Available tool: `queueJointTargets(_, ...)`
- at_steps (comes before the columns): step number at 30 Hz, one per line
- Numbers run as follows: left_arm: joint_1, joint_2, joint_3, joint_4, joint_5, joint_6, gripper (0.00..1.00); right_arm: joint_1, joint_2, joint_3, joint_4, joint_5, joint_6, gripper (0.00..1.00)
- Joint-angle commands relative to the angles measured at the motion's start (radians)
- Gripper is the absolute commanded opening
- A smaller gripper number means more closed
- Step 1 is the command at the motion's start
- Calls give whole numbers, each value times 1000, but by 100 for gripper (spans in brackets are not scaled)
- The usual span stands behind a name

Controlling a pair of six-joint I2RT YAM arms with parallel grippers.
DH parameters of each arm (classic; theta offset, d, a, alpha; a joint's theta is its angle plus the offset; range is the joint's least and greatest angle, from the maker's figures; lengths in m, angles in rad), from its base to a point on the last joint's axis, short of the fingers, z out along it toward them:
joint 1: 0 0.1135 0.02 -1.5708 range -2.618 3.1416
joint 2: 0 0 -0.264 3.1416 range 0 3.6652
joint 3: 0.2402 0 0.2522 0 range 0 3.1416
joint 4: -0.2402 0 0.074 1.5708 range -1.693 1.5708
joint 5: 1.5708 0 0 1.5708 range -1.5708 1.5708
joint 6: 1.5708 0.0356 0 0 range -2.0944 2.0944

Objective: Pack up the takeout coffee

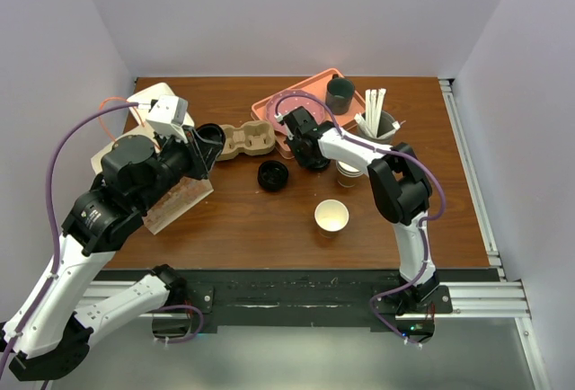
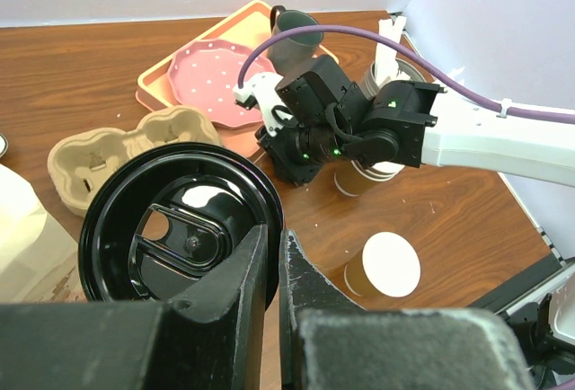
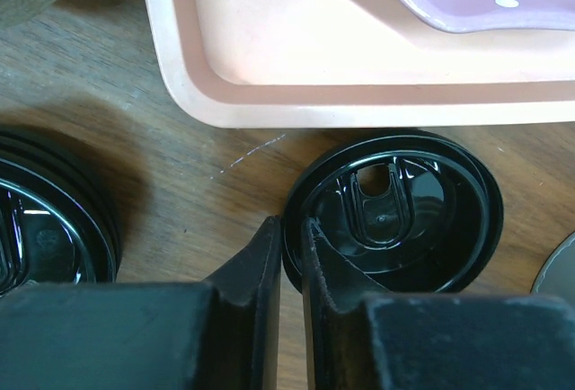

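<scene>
I see a wooden table (image 1: 225,219) from above, with both arms reaching in over it. My left gripper (image 2: 274,244) is pinched narrow on the rim of a black sip lid (image 2: 180,233). The lid is held up off the table with its hollow underside facing the wrist camera. From above it hangs just beside the left end of a pulp cup carrier (image 1: 247,141).

My right gripper (image 3: 289,233) is low at the near edge of an orange tray (image 3: 359,75). Its fingers are drawn close on the rim of a second black lid (image 3: 395,206), which sits over the bare wood just beside the tray. I cannot tell whether that lid is resting or lifted. A stack of black lids (image 1: 273,175) stands to its left, close by but apart from it.

The kraft paper cup (image 1: 331,217) stands upright and uncovered, with its white inside showing. It is alone near the front of the table, well apart from both grippers and from the carrier.

The tray holds a pink dotted plate (image 2: 211,80) and a dark mug (image 1: 340,93). A stack of paper cups (image 1: 350,172) stands partly hidden behind the right arm. Beyond it is a holder of white sticks (image 1: 377,120). A white paper bag (image 1: 148,101) sits at the far left.
</scene>
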Motion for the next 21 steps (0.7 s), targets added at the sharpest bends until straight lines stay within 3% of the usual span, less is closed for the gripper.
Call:
queueJointTargets(1, 3, -11, 41, 1, -21, 31, 0, 6, -47, 14, -8, 25, 17, 9)
queueJointTargets(12, 3, -32, 47, 12, -24, 30, 0, 95, -217, 6, -14, -138, 147, 4)
queueJointTargets(21, 3, -41, 47, 12, -13, 30, 0, 183, -164, 58, 13, -271, 258, 6)
